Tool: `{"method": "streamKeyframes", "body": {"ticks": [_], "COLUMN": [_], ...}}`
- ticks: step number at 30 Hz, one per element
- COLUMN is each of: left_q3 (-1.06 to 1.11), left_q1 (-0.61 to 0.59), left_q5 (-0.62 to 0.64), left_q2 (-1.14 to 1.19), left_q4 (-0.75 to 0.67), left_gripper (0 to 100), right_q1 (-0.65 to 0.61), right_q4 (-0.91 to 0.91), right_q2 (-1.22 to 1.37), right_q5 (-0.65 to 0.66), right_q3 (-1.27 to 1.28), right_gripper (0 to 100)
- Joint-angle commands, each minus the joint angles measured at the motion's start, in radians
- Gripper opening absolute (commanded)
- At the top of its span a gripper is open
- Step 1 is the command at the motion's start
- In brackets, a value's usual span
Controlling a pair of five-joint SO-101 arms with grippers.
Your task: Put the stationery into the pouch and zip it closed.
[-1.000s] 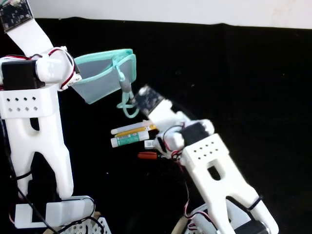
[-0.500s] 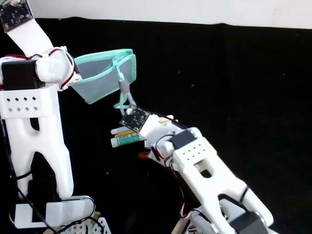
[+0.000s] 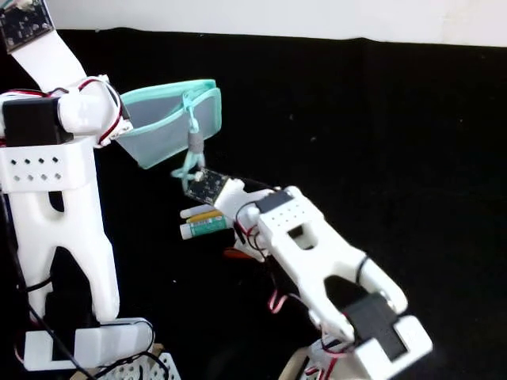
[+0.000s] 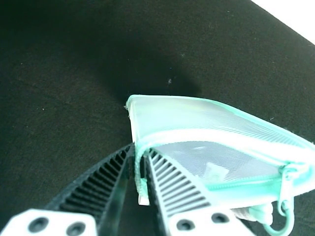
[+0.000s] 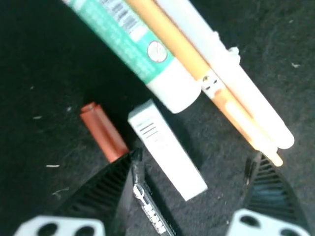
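While my left gripper (image 4: 140, 169) is pinching the pouch (image 4: 211, 123) aloft, my right gripper (image 5: 194, 160) is hovering wide open — the white eraser (image 5: 165, 147) lying slantwise between its jaws.

Black table (image 3: 396, 158), green tube (image 5: 128, 44), pens (image 5: 189, 56), eraser (image 5: 167, 150)

Left arm (image 3: 55, 206): white printed shell, blocky; a grid of small round holes on the upper plate, an oblong slot below. Black servo block (image 3: 30, 120) at the joint, with red, black and white leads (image 3: 117, 119) looping beside it, and a bare circuit board (image 3: 20, 24) at the far end. Right arm (image 3: 317, 253): same white shell, dot grid and oval cut-out; dark servo (image 3: 372, 317) near the base; small dark board (image 3: 204, 184) up front. Left hand (image 4: 139, 162) and right hand (image 5: 195, 157): black ribbed fingers (image 5: 110, 189) on white mounts with round screw holes.
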Motion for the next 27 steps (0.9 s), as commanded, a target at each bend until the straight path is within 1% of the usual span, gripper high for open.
{"method": "streamKeyframes", "body": {"ticks": [1,4,9,11,13,14,16,17,18,20,24,27], "left_q3": [0.004,0.004,0.004,0.004,0.004,0.004,0.004,0.004,0.004,0.004,0.005,0.005], "left_q1": [-0.010,-0.010,-0.010,-0.010,-0.010,-0.010,-0.010,-0.010,-0.010,-0.010,-0.010,-0.010], "left_q5": [0.005,0.005,0.003,0.003,0.005,0.005,0.005,0.005,0.005,0.005,0.005,0.005], "left_q2": [-0.018,-0.018,-0.018,-0.018,-0.018,-0.018,-0.018,-0.018,-0.018,-0.018,-0.018,-0.018], "left_q4": [-0.009,-0.009,-0.012,-0.012,-0.011,-0.011,-0.011,-0.011,-0.011,-0.011,-0.011,-0.011], "left_gripper": [1,1,1,1,1,1,1,1,1,1,1,1], "right_q1": [-0.007,-0.007,-0.007,-0.007,-0.007,-0.007,-0.002,-0.002,-0.001,0.001,0.001,0.022], "right_q4": [-0.021,-0.065,-0.087,-0.087,-0.087,-0.087,-0.087,-0.087,-0.087,-0.087,-0.084,-0.082], "right_q2": [0.051,0.104,0.163,0.176,0.188,0.194,0.202,0.202,0.202,0.202,0.199,0.166], "right_q5": [0.029,0.072,0.083,0.123,0.169,0.172,0.149,0.129,0.112,0.095,0.083,0.014], "right_q3": [-0.081,-0.084,-0.093,-0.093,-0.093,-0.091,-0.093,-0.093,-0.093,-0.093,-0.093,-0.093], "right_gripper": [32.7,32.7,32.7,30.4,22.1,16.3,2.6,0.0,2.3,0.4,0.7,0.7]}}
